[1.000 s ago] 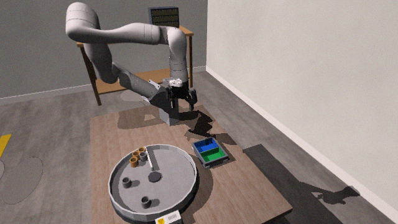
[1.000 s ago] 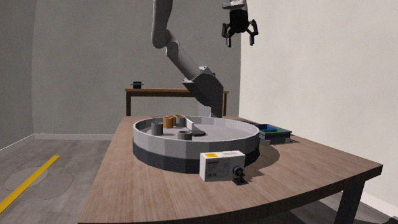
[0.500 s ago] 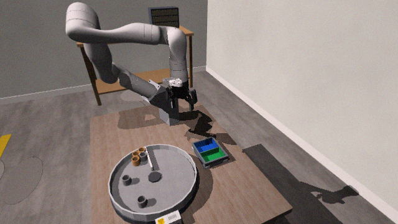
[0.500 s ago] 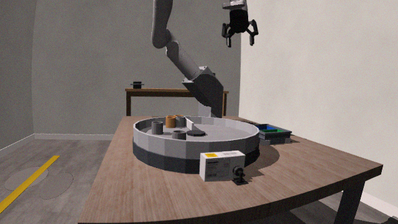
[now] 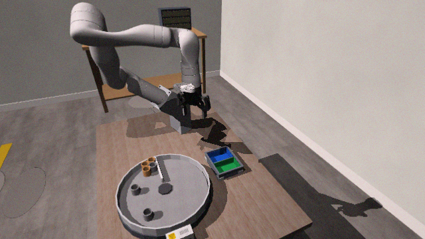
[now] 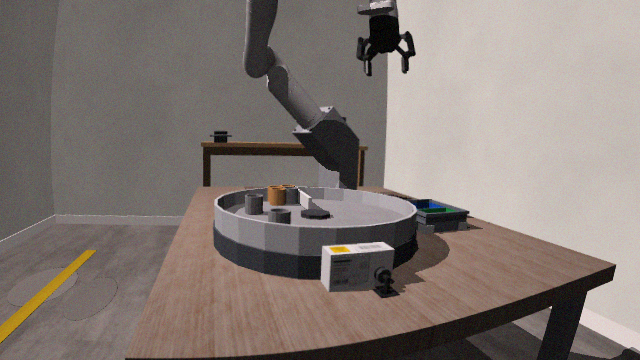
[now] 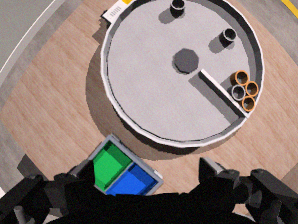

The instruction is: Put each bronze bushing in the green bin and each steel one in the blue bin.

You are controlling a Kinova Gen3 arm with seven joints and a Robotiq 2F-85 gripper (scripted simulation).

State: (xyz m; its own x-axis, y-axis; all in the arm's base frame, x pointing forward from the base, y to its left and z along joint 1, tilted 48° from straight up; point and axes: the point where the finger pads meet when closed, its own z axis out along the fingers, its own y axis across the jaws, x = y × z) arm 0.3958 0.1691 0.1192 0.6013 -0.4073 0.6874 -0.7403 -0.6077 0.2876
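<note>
Claw point(image 5: 194, 114) point(image 6: 386, 72) point(image 7: 146, 171) wide above turntable rim point(image 5: 206, 166) point(image 6: 407, 212) point(image 7: 103, 65)

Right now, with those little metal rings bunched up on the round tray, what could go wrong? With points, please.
The three bronze bushings point(image 5: 146, 171) point(image 7: 241, 78) crowd around a steel bushing point(image 5: 153, 166) point(image 7: 238, 92) beside the white bar point(image 5: 160, 169) point(image 7: 224, 93), so the open gripper point(image 5: 195, 111) point(image 6: 386, 72) might bump a neighbour or pinch two. The green bin point(image 5: 228, 165) point(image 7: 109, 164) and blue bin point(image 5: 219, 155) point(image 7: 132, 183) share one divider, so a slightly misplaced drop could land in the wrong colour.
</note>
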